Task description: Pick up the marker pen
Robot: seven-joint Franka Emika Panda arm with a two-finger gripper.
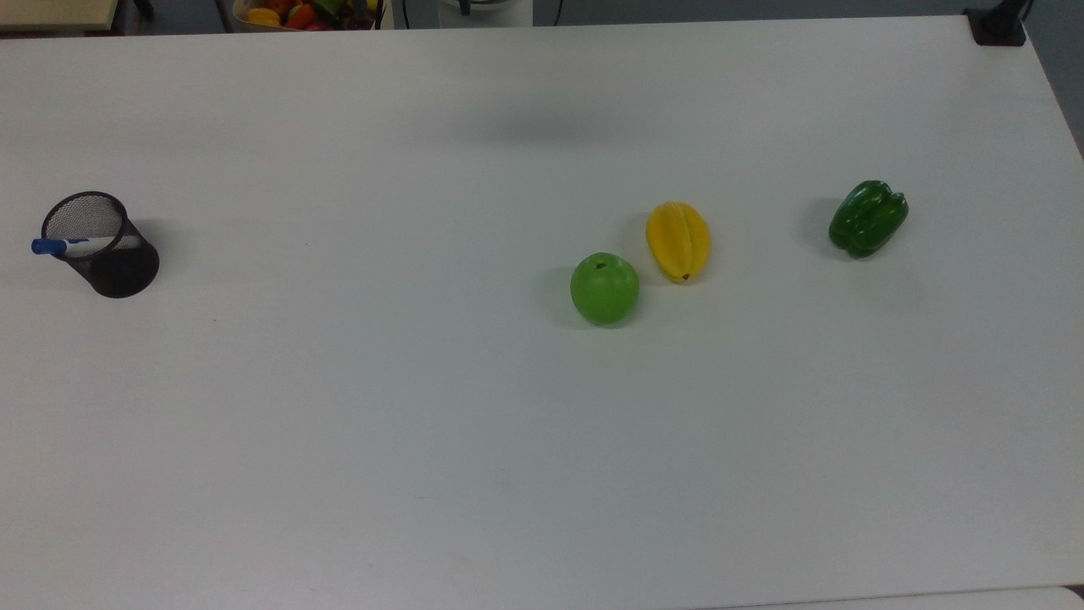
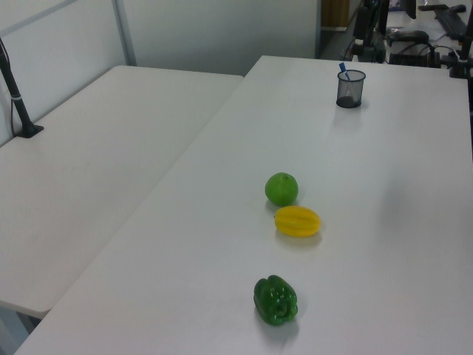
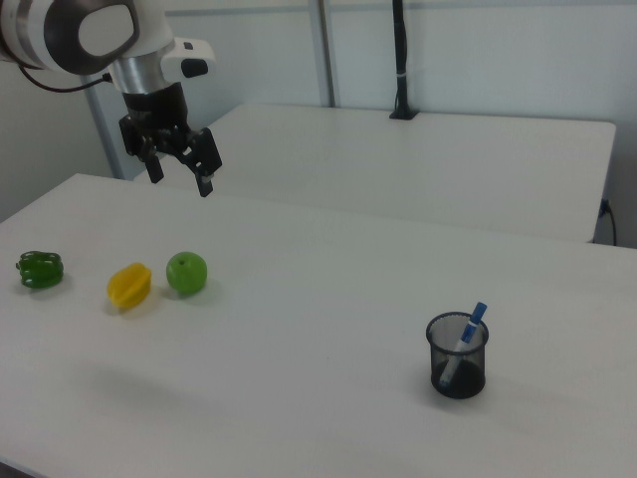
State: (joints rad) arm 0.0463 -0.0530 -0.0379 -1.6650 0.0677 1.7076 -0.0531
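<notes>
While the arm hangs high above the white counter (image 3: 328,299), the end effector (image 3: 180,169) hovers with its two fingers spread apart and nothing between them, well above and behind the row of fruit in the right view. Read across the right view from its left: a green pepper (image 3: 40,269) lies nearest the edge, then a yellow starfruit (image 3: 129,285), then a green apple (image 3: 186,272) just beside it, and, well apart toward the right view's right, a black mesh pen cup (image 3: 458,357). Standing in that cup, leaning against its rim with the blue cap uppermost, is the marker pen (image 3: 466,341), the thing to be taken. In the top view the order reverses: the cup sits at the top view's far left with the pen's blue cap poking over its rim, and the fruit lies toward the top view's right.

By my reckoning the job has barely begun: this is the approach, with the pen untouched and a long stretch of bare counter between it and the end effector. The next move appears to call for a crossing past the fruit to a spot above the cup, then a careful descent onto the exposed cap end, lined up with the pen's lean so that the fingers clear the mesh rim before they close.
</notes>
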